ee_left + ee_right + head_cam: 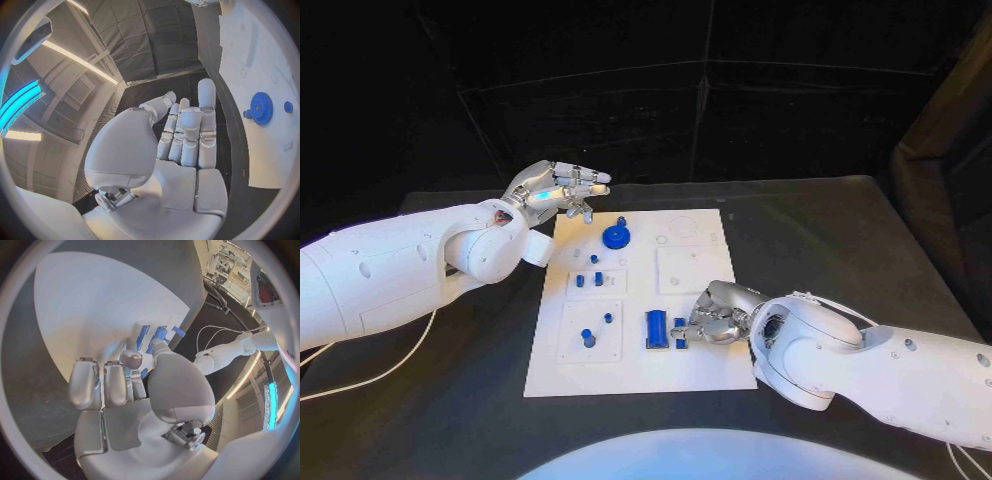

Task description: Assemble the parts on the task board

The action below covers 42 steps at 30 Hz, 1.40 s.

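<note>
R hand (715, 314) is down on the near-right part of the task board (711, 375), fingers curled round a small blue part (681, 333) just right of the tall blue block (655, 328). Looks like a pinch, but whether it truly holds the part I can't tell; fingers hide the contact. In the right wrist view blue pieces (153, 335) sit just past the fingertips (131, 360).

L hand (560, 190) hovers off the far-left corner of the board, released, fingers apart, nothing in it.

Step in hand, prob: seat the small part next to the block. To do it well: keep part upright, come straight down, don't nudge the block, release only once it's bottomed.

Other stuff: blue gear (616, 237) at far centre of board, near the L hand; small pegs (590, 280) mid-left; another peg (589, 338) near-left. White cable (358, 380) lies on the bench (877, 230) at left. Main obstacle: the block, touching or nearly touching R fingers; little side room.
</note>
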Motion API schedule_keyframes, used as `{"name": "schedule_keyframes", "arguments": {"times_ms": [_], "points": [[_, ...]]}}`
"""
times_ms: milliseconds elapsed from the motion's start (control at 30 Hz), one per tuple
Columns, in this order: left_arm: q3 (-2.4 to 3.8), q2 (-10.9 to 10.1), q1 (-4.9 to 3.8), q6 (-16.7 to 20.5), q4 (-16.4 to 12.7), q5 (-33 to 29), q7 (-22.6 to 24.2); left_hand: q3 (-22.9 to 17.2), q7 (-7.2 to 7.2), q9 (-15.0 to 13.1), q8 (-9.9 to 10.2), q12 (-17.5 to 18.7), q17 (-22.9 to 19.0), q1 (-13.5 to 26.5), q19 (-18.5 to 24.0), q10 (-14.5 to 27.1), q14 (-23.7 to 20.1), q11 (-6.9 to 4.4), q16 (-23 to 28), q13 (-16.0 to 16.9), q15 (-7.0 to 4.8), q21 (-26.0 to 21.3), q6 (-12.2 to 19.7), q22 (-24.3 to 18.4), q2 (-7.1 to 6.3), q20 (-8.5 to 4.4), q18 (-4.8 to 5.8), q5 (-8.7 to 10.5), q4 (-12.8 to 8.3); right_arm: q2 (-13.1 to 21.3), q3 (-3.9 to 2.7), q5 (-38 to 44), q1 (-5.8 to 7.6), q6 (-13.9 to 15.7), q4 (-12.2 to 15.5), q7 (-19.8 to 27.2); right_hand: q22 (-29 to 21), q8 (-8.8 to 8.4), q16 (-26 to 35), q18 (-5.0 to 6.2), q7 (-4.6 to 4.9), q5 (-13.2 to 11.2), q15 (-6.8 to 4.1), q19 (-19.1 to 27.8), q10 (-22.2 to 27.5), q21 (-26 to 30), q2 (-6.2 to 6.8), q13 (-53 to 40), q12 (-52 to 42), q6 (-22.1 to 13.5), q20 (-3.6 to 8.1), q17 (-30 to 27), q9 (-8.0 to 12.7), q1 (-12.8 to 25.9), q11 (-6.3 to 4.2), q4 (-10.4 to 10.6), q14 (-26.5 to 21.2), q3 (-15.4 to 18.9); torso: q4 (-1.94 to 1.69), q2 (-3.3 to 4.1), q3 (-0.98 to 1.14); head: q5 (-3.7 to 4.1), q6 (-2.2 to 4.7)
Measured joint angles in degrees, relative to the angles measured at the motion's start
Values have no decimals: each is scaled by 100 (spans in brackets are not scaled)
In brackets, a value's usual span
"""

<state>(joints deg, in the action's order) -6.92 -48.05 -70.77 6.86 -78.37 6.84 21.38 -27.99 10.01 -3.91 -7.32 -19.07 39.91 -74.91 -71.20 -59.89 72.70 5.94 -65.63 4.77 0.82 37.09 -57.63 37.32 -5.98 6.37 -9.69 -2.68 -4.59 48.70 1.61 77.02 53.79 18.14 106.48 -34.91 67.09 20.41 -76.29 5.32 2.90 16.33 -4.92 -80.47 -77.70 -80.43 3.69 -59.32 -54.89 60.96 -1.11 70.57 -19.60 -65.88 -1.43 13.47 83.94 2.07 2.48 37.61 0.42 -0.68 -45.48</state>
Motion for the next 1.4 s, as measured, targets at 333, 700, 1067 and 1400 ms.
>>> {"name": "schedule_keyframes", "arguments": {"times_ms": [333, 700, 1067, 1400], "points": [[-1, 9, 0, 0, 41, 0, -1, 32, 0, 0, 0, -24, -43, 0, 0, 34, -34, -9, 9, -6, 9, 0, 0, -9, 0, 0, 1, 0, 0, 441, 0, -418, 4, 308, -37, 907, -1199, -367, 932, 93, 255, 35, 117, 591, 819, 671, 28, 1248, 1610, -523, -154, -1048, 59, -450, 216, -304, -13, 243, 0, -29, -7, 3, 96], [-3, 261, 40, 32, 436, -227, 108, 511, 42, 0, -25, -48, -1761, 286, 1372, 186, -1771, 102, 2190, -93, 281, -1238, 43, -696, -49, 246, 2, -19, 210, 192, -18, -3449, 515, 550, -1485, 3613, -4764, -1054, 5519, 450, 769, -224, 913, 2752, 2170, 4336, -346, 3433, 3959, -1013, -840, -4544, 551, -1223, 899, -765, -2244, 283, 38, -246, -81, 104, 560], [3, 661, 312, 127, 1179, -804, 487, 1071, -91, 10, 205, 758, -3001, 262, 2684, 300, -2137, 382, 4632, -121, 750, -2817, 216, -1880, 49, 822, 0, -19, 357, -942, -287, -5648, 675, 80, -3709, 5282, -6127, -1664, 7189, 450, 746, -466, 1177, 2395, 1712, 6399, -648, 5261, 4960, -748, -1183, -6329, 1299, -1083, 1024, -1433, -1989, 574, 90, -447, -115, 122, 983], [5, 773, 446, 299, 1446, -1091, 708, 1505, -263, 145, 482, 1204, -3352, 1008, 3265, 1002, -2672, 360, 5318, -244, 733, -3134, 868, -2348, 328, 781, 0, 89, 410, -1274, -324, -6071, 674, -235, -4290, 5673, -6451, -1799, 7393, 449, 666, -718, 1097, 2784, 2190, 6851, -643, 5673, 5227, -1242, -1049, -6772, 1636, -202, 929, -1510, -2539, 607, 48, -479, -118, 143, 1177]]}}
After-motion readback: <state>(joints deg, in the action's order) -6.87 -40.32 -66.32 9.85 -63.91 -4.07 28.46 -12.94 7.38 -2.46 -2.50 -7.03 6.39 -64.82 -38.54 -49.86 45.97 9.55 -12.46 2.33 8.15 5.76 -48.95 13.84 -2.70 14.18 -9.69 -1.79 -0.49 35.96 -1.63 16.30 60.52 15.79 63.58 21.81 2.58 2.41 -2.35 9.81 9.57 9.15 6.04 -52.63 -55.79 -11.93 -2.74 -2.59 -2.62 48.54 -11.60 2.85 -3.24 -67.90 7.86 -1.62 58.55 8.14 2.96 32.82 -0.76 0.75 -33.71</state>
